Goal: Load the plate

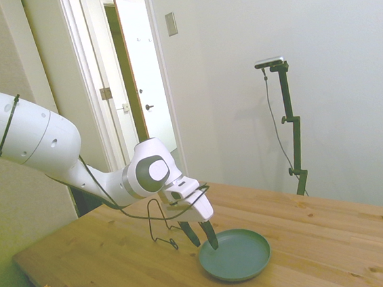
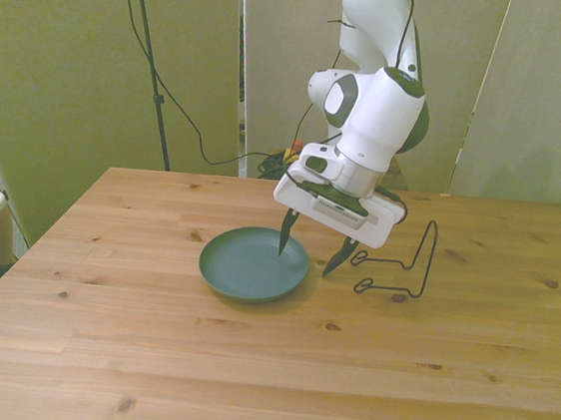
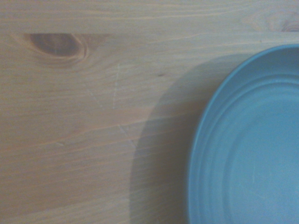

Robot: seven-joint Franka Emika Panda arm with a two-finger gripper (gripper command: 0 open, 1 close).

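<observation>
Grey-green and matte, the plate (image 1: 235,254) lies flat on the wooden table (image 1: 316,240), a round shallow dish with a low raised rim and faint concentric rings across its floor, best seen in the wrist view (image 3: 252,154), where its curved edge casts a soft shadow over the pale boards. The table top is light pine, made of long planks with fine grain lines and scattered dark knots (image 3: 56,44). Nothing lies in the plate. Over its edge hangs the gripper (image 2: 309,250), a smooth white block with two slim, dark, tapering fingers pointing down and spread well apart, holding nothing. In the front view one finger (image 2: 286,233) comes down over the inside of the plate near its rim, while the other finger (image 2: 339,259) stands outside it, so the rim lies between them; whether either tip touches the plate I cannot tell. Just beside the gripper, toward the front view's right, stands a thin black wire rack (image 2: 401,273), bent from a single rod into an upright loop with a flat foot on the table, near the plate but apart from it. The arm (image 1: 67,152) is glossy white with rounded joints and grey caps.
</observation>
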